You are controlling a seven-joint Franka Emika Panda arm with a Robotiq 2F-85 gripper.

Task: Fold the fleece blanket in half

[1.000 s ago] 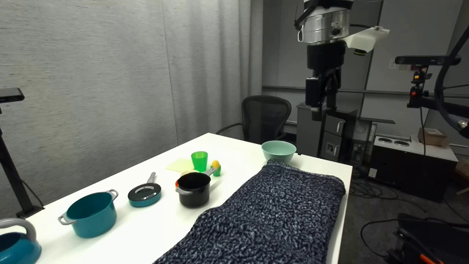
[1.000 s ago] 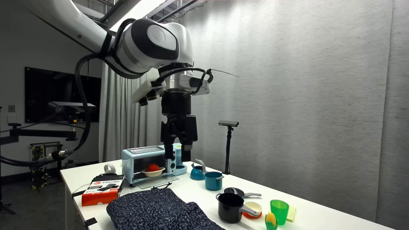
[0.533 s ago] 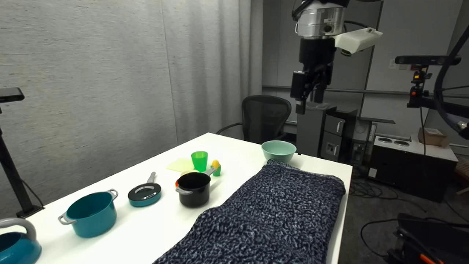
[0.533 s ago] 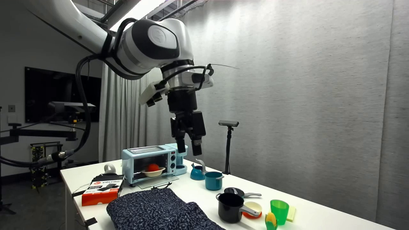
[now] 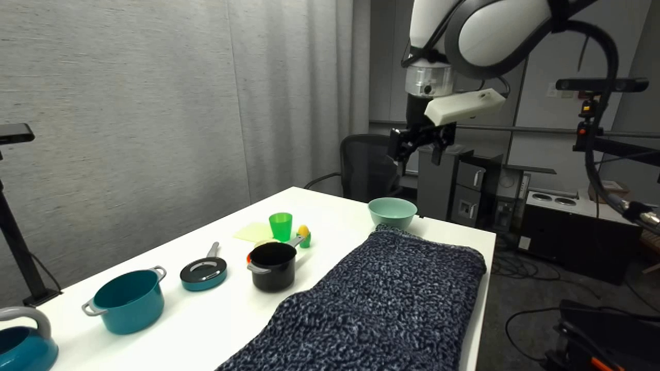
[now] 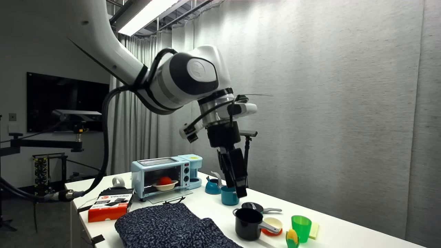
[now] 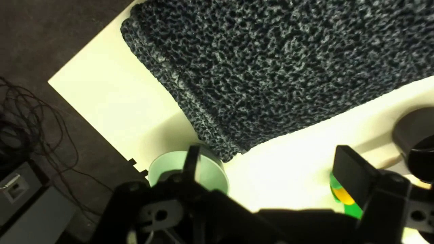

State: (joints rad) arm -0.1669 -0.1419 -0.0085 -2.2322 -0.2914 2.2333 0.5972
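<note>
The fleece blanket (image 5: 381, 304) is a dark navy-and-black speckled cloth lying along the white table. It also shows in an exterior view (image 6: 162, 224), cut off by the frame's bottom. In the wrist view the blanket (image 7: 271, 67) fills the upper right, with a raised strip along its end. One corner touches or nearly touches the mint bowl (image 7: 212, 173). My gripper (image 7: 268, 150) is open with nothing between its fingers, above bowl and table near that corner. In both exterior views the gripper (image 5: 418, 164) hangs well above the table, tilted in an exterior view (image 6: 236, 189).
A black pot (image 5: 273, 273), a lidded pan (image 5: 203, 273), a teal pot (image 5: 129, 304), a green cup (image 5: 281, 226) and a toy corn (image 5: 303, 234) stand beside the blanket. A toaster oven (image 6: 158, 179) and an orange-white box (image 6: 110, 205) stand at the other end.
The arm has come down and moved toward the bowl end of the table. The gripper has turned and tilted. The blanket and the other objects have not moved.
</note>
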